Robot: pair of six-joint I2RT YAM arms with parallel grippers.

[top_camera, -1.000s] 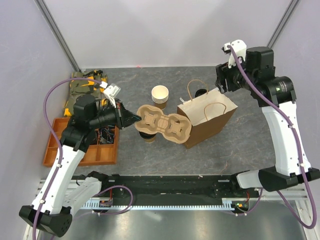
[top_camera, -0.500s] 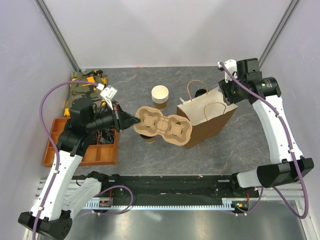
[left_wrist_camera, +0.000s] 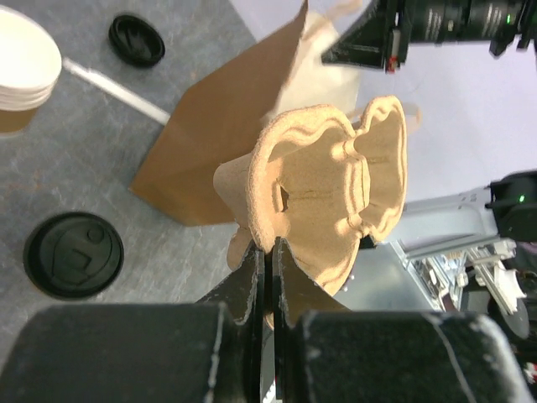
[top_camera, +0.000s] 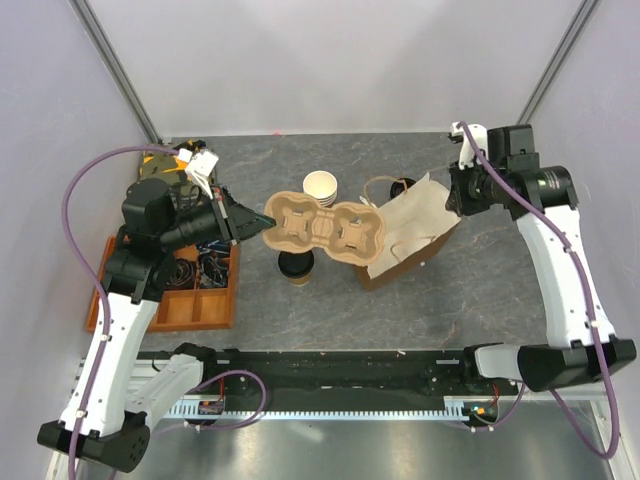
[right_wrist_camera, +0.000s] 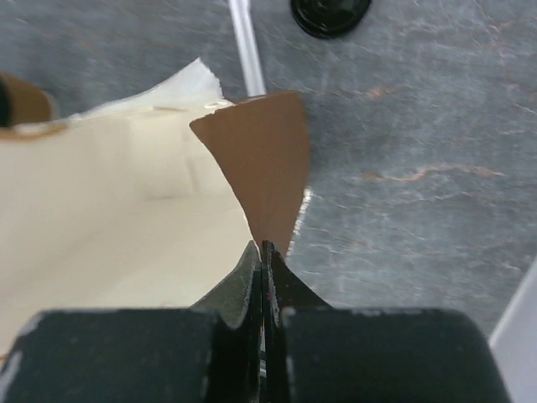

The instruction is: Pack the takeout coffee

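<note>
**Right pincer shuts on the bag's rim; the bag opens**

From above, the right pincer (top_camera: 452, 196), apart a second ago, is now pinched together on the top corner of the brown paper bag (top_camera: 408, 235). The bag has tipped open and shows its pale inside. The left pincer (top_camera: 262, 222) stays clamped on the edge of a pulp cup carrier (top_camera: 325, 228), held above the desk (top_camera: 480, 290). The takeout coffee (top_camera: 297, 267), lidded, stands on the desk below the carrier, unpacked. The bag now looks ready for loading.
</note>
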